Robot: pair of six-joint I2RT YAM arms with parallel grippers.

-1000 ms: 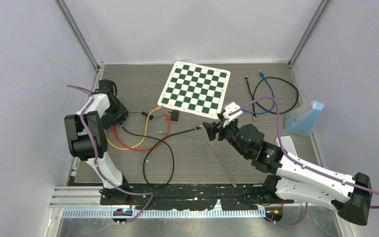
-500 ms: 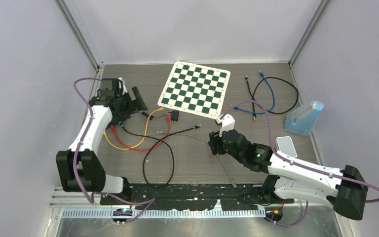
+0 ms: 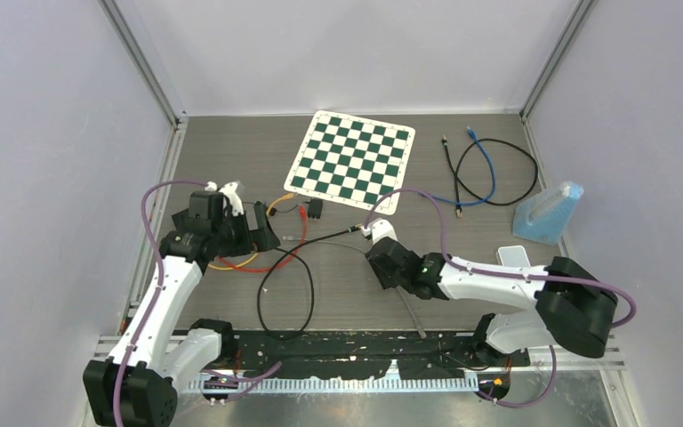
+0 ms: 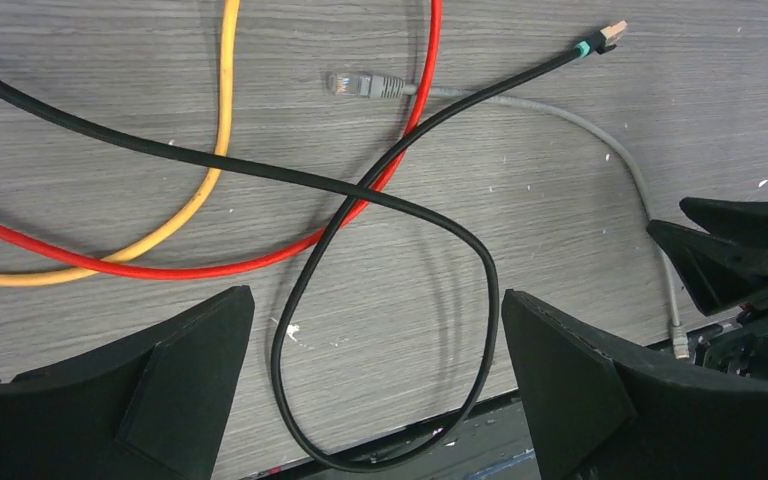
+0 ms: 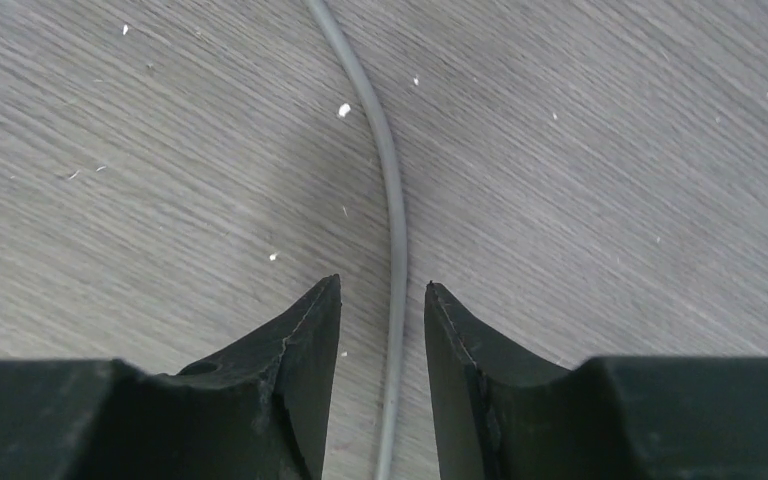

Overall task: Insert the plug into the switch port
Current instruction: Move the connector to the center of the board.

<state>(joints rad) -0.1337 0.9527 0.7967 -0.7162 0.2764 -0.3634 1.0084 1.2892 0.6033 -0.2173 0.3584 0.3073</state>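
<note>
Left gripper [image 4: 375, 293] spread wide above looped black round cable [image 4: 483, 262], right gripper [image 5: 382, 283] narrowly parted astride thin grey round cable [image 5: 394, 200], gaps both sides, grey cable's translucent plug [image 4: 362, 85] lying far-left on the grey wood-grain tabletop [image 4: 580, 190]

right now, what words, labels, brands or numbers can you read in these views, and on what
None is readable.
The chessboard shows only green and white squares.
The blue object and the white box are too small in the top view to show any marking.
The gray cable in the wrist views bears no visible print.

Looped cables [image 4: 355, 195] across the table [image 3: 231, 151] — room rear-left
</note>
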